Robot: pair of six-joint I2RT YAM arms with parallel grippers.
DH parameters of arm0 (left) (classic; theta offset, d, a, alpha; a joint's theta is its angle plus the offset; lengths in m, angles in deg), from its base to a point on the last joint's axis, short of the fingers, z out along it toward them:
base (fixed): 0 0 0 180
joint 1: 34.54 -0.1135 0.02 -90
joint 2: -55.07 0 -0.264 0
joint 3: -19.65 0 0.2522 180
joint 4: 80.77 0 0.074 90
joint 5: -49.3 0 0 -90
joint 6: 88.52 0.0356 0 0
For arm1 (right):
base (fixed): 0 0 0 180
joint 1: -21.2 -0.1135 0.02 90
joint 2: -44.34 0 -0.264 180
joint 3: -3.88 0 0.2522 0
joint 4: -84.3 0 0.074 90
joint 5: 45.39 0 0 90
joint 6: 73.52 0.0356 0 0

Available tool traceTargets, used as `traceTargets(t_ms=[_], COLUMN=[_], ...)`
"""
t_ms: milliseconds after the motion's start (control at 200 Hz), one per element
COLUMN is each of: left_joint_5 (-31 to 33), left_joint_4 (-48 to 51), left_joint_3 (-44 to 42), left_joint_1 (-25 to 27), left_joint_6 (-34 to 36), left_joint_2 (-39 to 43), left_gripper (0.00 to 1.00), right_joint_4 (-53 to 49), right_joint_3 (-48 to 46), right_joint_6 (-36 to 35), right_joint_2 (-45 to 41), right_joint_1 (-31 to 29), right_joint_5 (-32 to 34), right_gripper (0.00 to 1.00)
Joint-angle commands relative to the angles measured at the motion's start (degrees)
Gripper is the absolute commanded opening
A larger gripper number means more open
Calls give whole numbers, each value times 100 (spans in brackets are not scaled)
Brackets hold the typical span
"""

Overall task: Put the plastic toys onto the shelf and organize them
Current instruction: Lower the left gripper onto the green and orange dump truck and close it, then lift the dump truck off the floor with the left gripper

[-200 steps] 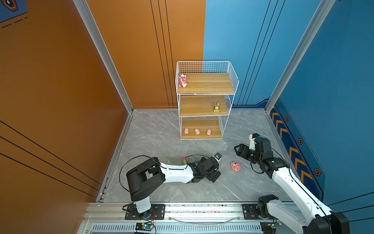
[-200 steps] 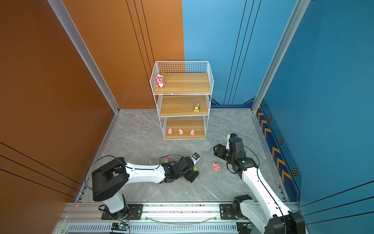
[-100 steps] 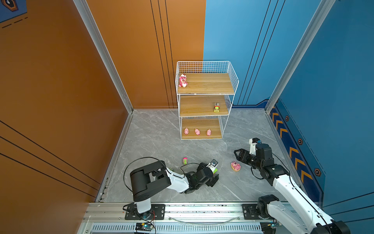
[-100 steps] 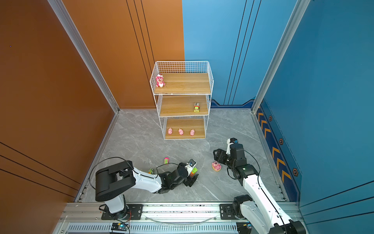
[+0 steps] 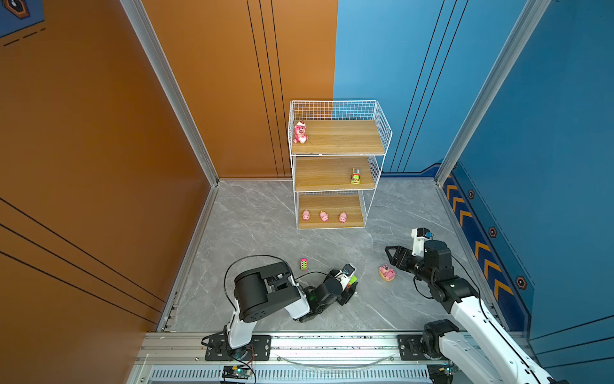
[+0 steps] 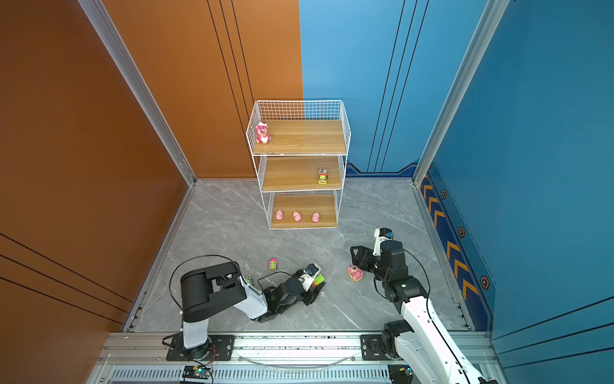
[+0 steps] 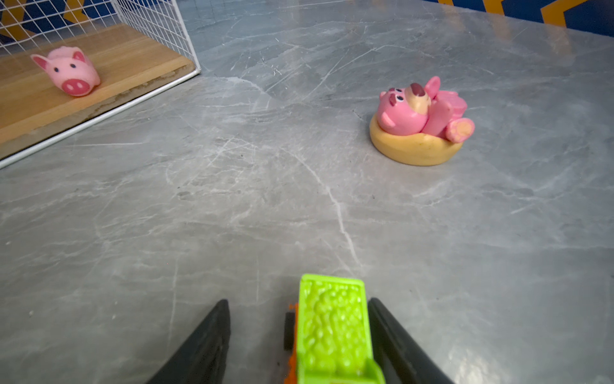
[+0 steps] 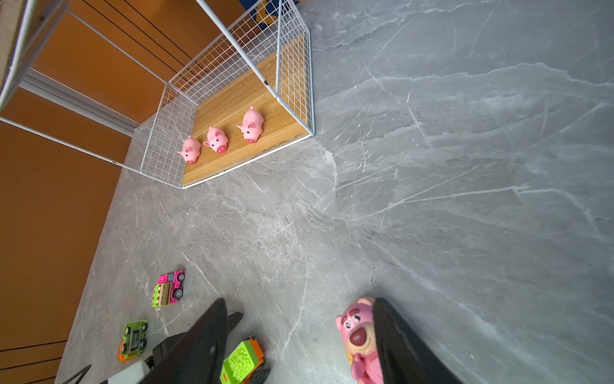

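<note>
Five toys (image 5: 324, 216) are sitting on the shelf (image 5: 382, 129), four waiting lower-frame; left hand (image 7: 299, 302) straddling the green truck (image 7: 332, 325), right hand (image 8: 299, 300) flanking the bear (image 8: 357, 332), both unclenched.

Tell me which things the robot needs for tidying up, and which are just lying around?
For the job: shelf; three pigs; seated pink bear; yellow truck; pink-and-green car; green tipper truck; green-and-orange car; bear on tan base.

Just there: metal rail; grey floor; orange wall; blue wall.
</note>
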Motion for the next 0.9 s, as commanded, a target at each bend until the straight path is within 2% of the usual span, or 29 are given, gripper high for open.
traceTargets(t_ms=[0,300,491,651,896], left_joint_5=[-130,-140,-138,-89,32], left_joint_4=[-206,-205,-198,-151,1246], left_joint_3=[-107,-318,-283,-286,97], left_joint_1=[-58,-104,-106,-97,-129], left_joint_6=[126,177,166,20,-355], left_joint_2=[35,278,320,503,1138], left_gripper=[62,52,41,39,37], right_joint_4=[144,330,370,348,306], right_joint_3=[-90,-127,-90,-73,11], right_joint_6=[-140,-119,-140,-166,-210], right_joint_2=[-108,102,251,297,402], right_joint_1=[-23,-112,-217,-259,-271], right_joint_5=[90,124,172,247,373], right_gripper=[70,70,70,70,70])
